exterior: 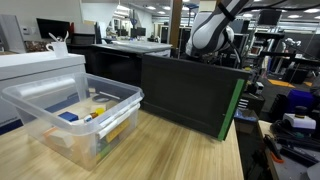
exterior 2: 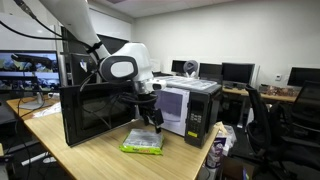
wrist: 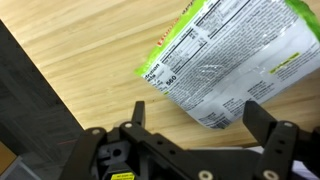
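The black Robotiq gripper (wrist: 194,108) hangs with its 2 fingers spread wide and empty, just above a green-and-white printed plastic bag (wrist: 225,55) lying flat on the light wooden table (wrist: 80,50). The bag's near corner sits between the fingers, and its long axis runs diagonally away from them

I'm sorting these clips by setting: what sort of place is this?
Most likely an office-style robotics lab: desks with computer monitors, office chairs, and a robot arm working over a wooden table.
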Action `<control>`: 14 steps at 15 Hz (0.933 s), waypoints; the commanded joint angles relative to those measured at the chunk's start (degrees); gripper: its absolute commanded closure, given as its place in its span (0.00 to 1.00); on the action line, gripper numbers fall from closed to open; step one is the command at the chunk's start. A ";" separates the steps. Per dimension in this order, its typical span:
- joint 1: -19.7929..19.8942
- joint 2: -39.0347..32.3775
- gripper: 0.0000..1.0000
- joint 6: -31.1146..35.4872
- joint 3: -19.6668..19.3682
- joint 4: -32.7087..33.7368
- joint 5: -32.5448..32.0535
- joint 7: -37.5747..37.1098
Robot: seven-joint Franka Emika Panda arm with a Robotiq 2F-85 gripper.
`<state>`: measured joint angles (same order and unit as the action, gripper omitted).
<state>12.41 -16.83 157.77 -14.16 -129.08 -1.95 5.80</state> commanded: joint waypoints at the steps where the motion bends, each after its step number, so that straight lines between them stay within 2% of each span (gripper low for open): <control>1: 1.52 -1.63 0.00 -1.19 1.50 2.03 0.80 1.02; 14: 3.40 -9.15 0.00 -1.20 4.09 6.60 0.42 3.28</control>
<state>14.36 -24.89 157.71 -11.52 -123.79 -1.89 6.63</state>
